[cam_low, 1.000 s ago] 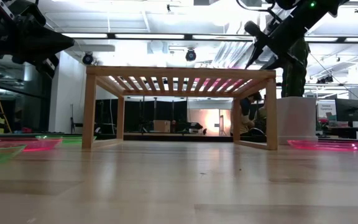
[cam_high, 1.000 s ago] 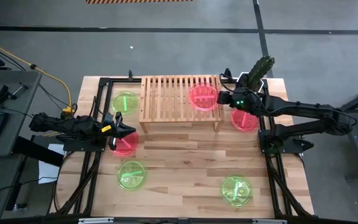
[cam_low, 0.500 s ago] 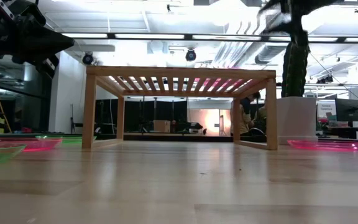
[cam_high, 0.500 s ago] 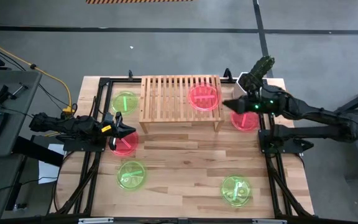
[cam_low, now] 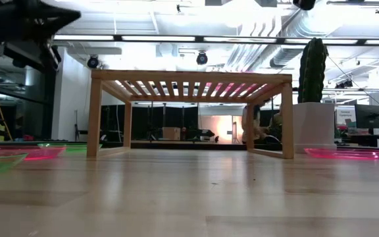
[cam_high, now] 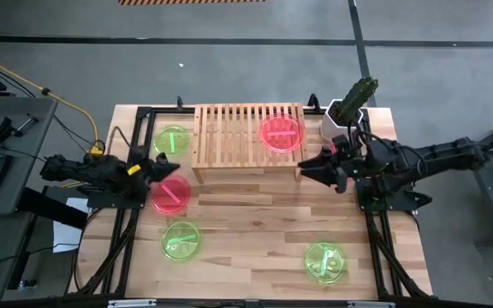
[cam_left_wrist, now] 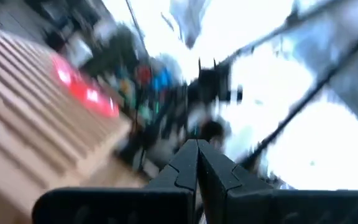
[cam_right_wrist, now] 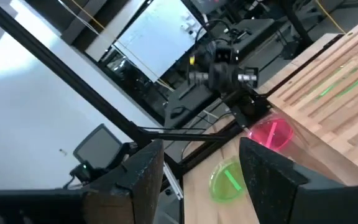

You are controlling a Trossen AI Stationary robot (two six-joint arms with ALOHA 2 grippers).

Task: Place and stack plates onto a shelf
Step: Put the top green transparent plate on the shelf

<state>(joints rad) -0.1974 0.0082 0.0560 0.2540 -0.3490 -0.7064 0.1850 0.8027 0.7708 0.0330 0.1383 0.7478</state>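
Observation:
The bamboo shelf [cam_high: 248, 137] stands at the table's far middle, and one pink plate [cam_high: 281, 134] lies on its slats toward the right end. On the tabletop lie a green plate [cam_high: 172, 139] left of the shelf, a pink plate [cam_high: 171, 195], and two green plates [cam_high: 181, 239] [cam_high: 324, 262] near the front. Another pink plate [cam_low: 344, 153] lies right of the shelf; the right arm covers it from above. My left gripper [cam_high: 168, 168] [cam_left_wrist: 197, 152] hovers shut, just far of the left pink plate. My right gripper [cam_high: 306, 168] [cam_right_wrist: 201, 149] hangs open by the shelf's right end.
A cactus in a white pot [cam_high: 347, 109] stands at the table's far right corner, behind my right arm. Black frame rails [cam_high: 127, 231] run along the table's left and right sides. Bare planks lie between the shelf and the front plates.
My right gripper has drawn back from above the shelf's right end toward the near edge and now hangs beside the shelf's right legs. My left gripper has risen and pulled slightly toward the left edge, uncovering more of the pink plate below it. No plate has moved.

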